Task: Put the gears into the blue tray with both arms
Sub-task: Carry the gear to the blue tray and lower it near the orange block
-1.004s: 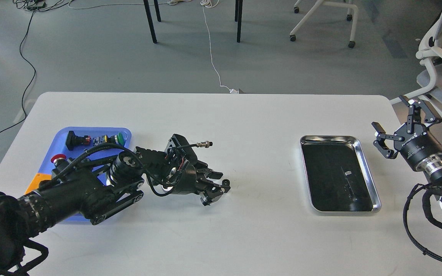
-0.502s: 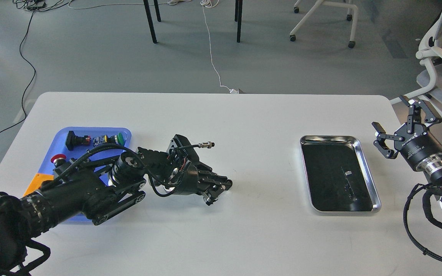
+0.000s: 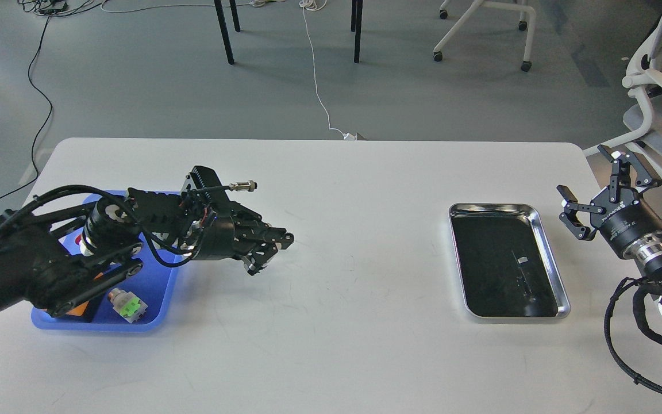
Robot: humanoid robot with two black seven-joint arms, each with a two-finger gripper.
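The blue tray (image 3: 161, 287) lies at the table's left, largely covered by my left arm. My left gripper (image 3: 284, 240) hovers just right of the tray above the white table, its fingers pressed together. The gear it holds is pinched between the fingertips and barely shows. No other gears can be made out on the table. At the far right my right gripper (image 3: 582, 171) stands open and empty, beyond the right rim of the steel tray.
A shiny steel tray (image 3: 545, 230) with a dark bottom lies right of centre. Inside the blue tray sit a push-button switch (image 3: 127, 305) with a green part and an orange piece (image 3: 81, 310). Office chairs and cables stand on the floor behind.
My left gripper closed on a gear on the table, then lifted and swung left toward the blue tray. The right arm has barely moved.
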